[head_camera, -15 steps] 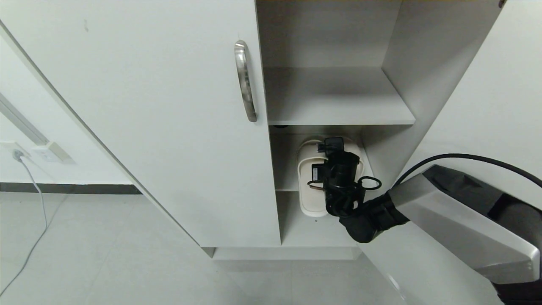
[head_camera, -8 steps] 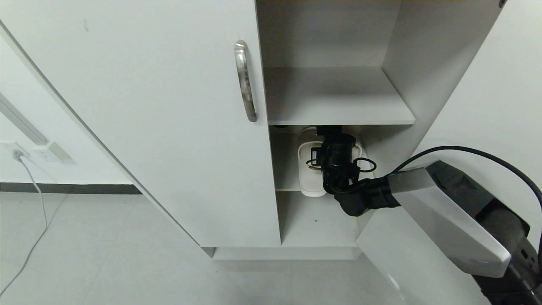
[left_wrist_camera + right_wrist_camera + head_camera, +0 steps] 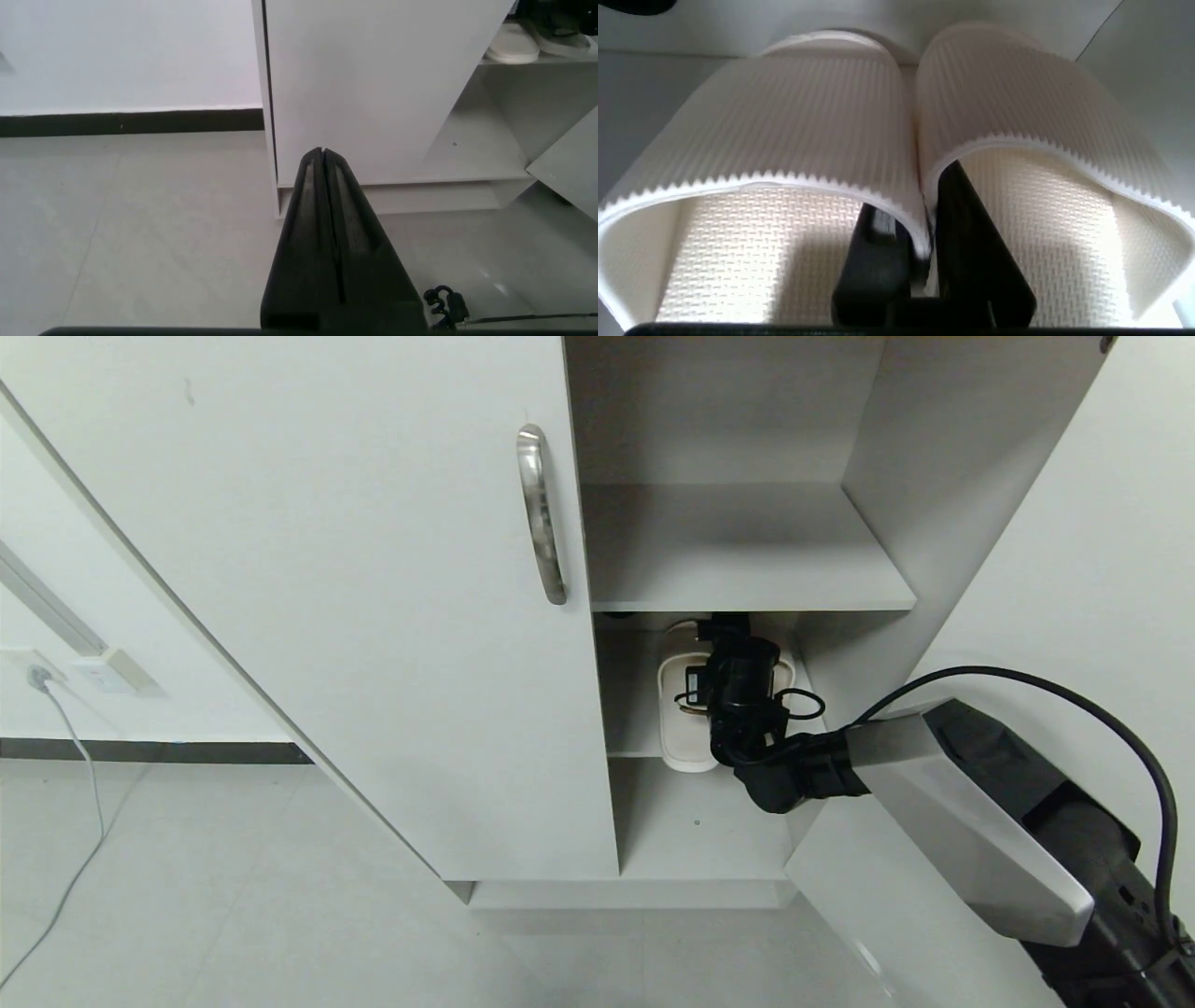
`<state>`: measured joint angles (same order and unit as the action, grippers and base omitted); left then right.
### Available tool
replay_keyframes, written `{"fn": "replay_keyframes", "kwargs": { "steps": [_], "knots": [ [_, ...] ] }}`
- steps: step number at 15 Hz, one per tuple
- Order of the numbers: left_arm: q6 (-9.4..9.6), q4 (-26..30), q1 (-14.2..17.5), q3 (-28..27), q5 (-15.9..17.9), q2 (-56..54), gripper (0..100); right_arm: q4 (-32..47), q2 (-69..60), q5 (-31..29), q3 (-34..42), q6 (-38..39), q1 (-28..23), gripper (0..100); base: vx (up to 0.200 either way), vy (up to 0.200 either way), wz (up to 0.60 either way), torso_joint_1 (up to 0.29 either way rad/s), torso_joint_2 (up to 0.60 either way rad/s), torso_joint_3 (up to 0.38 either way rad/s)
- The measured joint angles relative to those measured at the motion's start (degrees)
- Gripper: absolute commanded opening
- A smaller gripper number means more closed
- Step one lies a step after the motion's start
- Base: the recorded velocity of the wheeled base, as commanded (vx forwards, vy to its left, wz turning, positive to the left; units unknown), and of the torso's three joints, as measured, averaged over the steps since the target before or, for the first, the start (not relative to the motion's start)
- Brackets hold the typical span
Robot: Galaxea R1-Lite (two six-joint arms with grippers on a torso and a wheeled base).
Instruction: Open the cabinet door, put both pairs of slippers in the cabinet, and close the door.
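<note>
A pair of cream ribbed slippers [image 3: 785, 112] sits side by side, toes pointing into the cabinet. My right gripper [image 3: 924, 224] is shut on their two inner walls, pinching them together. In the head view the slippers [image 3: 681, 719] lie at the lower shelf [image 3: 635, 728] of the open right compartment, heels at its front edge, under my right gripper [image 3: 719, 630]. The left cabinet door [image 3: 327, 569] is closed. My left gripper [image 3: 322, 159] is shut on nothing, low above the floor in front of the cabinet.
The right door [image 3: 1074, 541] stands swung open beside my right arm. An upper shelf [image 3: 738, 551] is bare. A metal handle [image 3: 541, 513] is on the closed door. A wall socket and cable [image 3: 42, 681] are at the far left, above tiled floor [image 3: 233, 915].
My right arm pushed the slippers deeper into the cabinet, farther onto the lower shelf. In the last half second it barely moved.
</note>
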<state>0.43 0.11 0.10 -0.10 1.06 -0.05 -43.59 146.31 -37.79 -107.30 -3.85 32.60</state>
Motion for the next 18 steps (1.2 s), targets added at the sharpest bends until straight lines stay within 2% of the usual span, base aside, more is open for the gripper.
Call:
{"fn": "replay_keyframes", "kwargs": {
  "steps": [1, 2, 7, 10, 13, 18],
  "knots": [
    [0.01, -0.01, 0.00, 0.00, 0.00, -0.02, 0, 0.02, 0.07, -0.04, 0.00, 0.00, -0.02, 0, 0.000, 0.000, 0.00, 0.000, 0.00, 0.000],
    [0.01, -0.01, 0.00, 0.00, -0.02, 0.00, 0, 0.02, 0.11, -0.04, 0.00, 0.00, -0.02, 100, 0.000, 0.000, 0.00, 0.000, 0.00, 0.000],
    [0.01, -0.01, 0.00, 0.00, 0.00, 0.00, 0, -0.13, 0.13, -0.13, 0.69, 0.09, 0.00, 100, 0.000, 0.000, 0.00, 0.000, 0.00, 0.000],
    [0.01, 0.00, 0.00, 0.00, 0.00, 0.00, 0, -2.11, -1.08, -0.15, 5.40, 0.09, 0.41, 100, 0.000, 0.000, 0.00, 0.000, 0.00, 0.000],
    [0.09, -0.01, 0.00, 0.00, 0.00, 0.00, 0, -6.94, -4.67, -0.24, 14.23, 0.05, 1.55, 100, 0.000, 0.000, 0.00, 0.000, 0.00, 0.000],
    [0.12, -0.01, 0.00, 0.00, -0.02, 0.00, 0, -19.69, -14.25, -0.63, 36.99, -0.05, 5.55, 100, 0.000, 0.000, 0.00, 0.000, 0.00, 0.000]
  ]
}}
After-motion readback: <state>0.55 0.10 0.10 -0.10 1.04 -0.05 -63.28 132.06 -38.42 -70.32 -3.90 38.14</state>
